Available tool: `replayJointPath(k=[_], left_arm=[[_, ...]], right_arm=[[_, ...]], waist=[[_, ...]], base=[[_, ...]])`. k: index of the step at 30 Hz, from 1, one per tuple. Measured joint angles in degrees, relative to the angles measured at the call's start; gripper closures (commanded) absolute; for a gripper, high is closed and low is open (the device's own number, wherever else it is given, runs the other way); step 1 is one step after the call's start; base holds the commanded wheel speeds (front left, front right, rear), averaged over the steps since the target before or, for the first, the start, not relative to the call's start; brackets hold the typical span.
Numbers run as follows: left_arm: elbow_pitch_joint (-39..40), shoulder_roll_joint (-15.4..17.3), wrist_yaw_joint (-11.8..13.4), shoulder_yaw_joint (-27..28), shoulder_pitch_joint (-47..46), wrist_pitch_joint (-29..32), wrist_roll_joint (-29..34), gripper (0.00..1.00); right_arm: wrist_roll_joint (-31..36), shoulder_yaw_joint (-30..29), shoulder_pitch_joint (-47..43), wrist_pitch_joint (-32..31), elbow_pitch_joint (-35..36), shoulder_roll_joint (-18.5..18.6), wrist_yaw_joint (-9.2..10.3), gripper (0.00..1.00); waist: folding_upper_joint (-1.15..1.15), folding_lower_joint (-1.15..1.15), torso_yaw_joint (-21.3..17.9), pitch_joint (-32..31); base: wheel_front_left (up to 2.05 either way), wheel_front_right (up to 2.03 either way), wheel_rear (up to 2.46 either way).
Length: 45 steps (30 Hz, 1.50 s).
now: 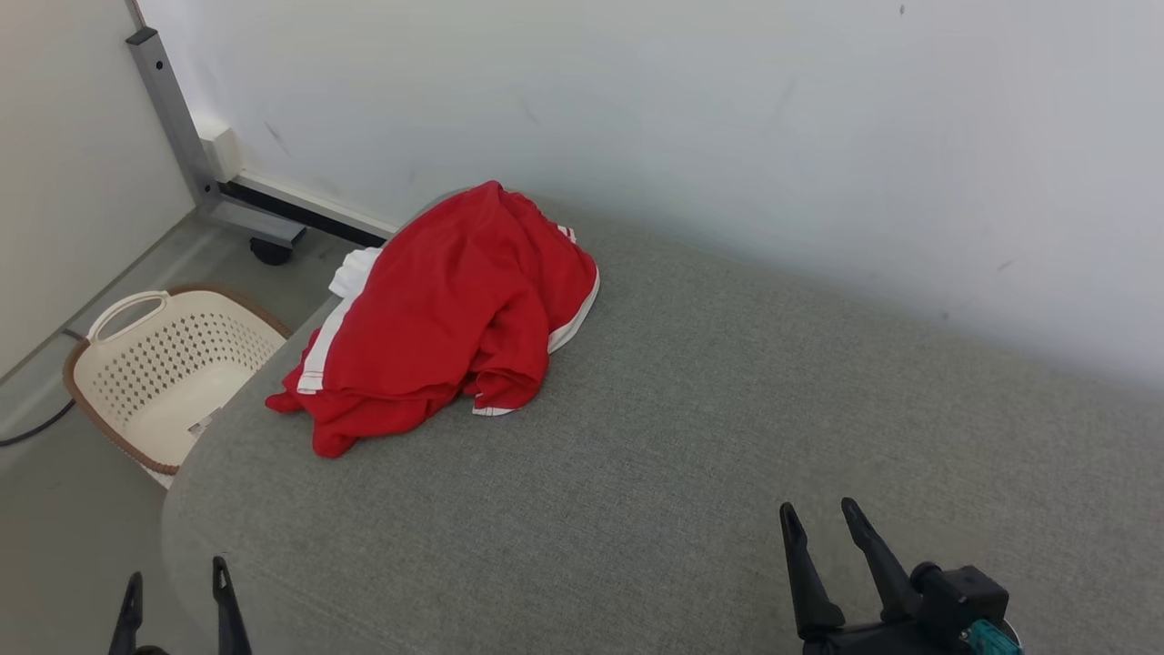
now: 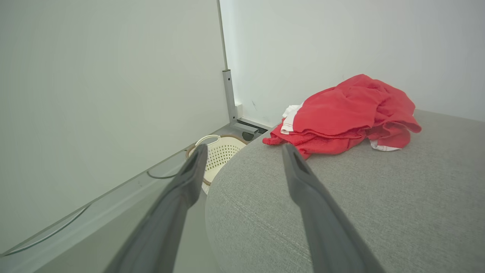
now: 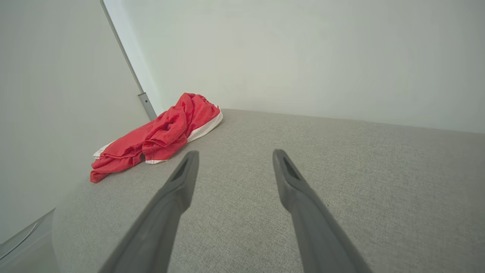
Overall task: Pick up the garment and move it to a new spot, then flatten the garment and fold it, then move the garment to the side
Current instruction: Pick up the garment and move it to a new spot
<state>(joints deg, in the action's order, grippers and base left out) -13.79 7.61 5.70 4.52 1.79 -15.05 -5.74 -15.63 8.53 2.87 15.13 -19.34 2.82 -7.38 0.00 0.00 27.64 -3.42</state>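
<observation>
Me: Closest sit my left gripper (image 1: 177, 582) and right gripper (image 1: 818, 508), at the bottom of my head view. Both have their 2 fingers spread, holding nothing.

Partner: And the garment (image 1: 446, 300)?

Me: Red and crumpled, it lies at the far left end of the grey cushion (image 1: 682, 437), near the wall (image 1: 727, 109). Its left edge reaches the cushion's rim above the basket (image 1: 164, 364) on the floor (image 1: 55, 509).

Partner: Which arm goes?

Me: My left, I judge. From it the garment is ahead and slightly right; from my right it is ahead but off to the left, well apart. Its long axis runs from the near-left rim back toward the wall, so I would reach for the near red corner first.
</observation>
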Motion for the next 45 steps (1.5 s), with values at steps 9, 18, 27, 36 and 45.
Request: replayJointPath(k=[9,18,27,36,45], left_arm=[[2.3,-0.5,0.6,1.7,1.7,0.0,-0.3,0.00],[2.3,-1.9,0.2,2.8,0.6,0.0,-1.6,0.00],[-7.4,0.8,-5.2,1.9,-12.3,1.0,-4.1,0.00],[-16.2,7.2,-7.2,3.6,-30.8,4.8,-6.6,0.00],[-23.0,13.4,-7.8,3.9,-47.5,9.1,-7.1,0.00]], right_arm=[[-0.1,1.9,1.8,0.0,-1.2,0.0,0.00,0.00],[-0.6,1.1,1.4,0.0,-1.0,0.0,0.00,0.00],[-0.7,1.0,-1.1,0.0,1.8,0.0,-0.01,0.00],[1.2,3.4,3.1,0.0,4.1,-0.1,-0.01,0.00],[1.4,4.0,9.1,0.0,6.9,0.0,-0.01,0.00]], waist=[[0.01,0.00,0.9,1.2],[0.01,0.00,0.6,0.9],[0.01,0.00,-1.1,-0.2],[0.01,0.00,-6.8,1.1],[0.01,0.01,-15.4,9.9]], base=[[0.00,0.00,0.00],[0.00,0.00,0.00],[0.00,0.00,0.00],[0.00,0.00,0.00],[0.00,0.00,0.00]])
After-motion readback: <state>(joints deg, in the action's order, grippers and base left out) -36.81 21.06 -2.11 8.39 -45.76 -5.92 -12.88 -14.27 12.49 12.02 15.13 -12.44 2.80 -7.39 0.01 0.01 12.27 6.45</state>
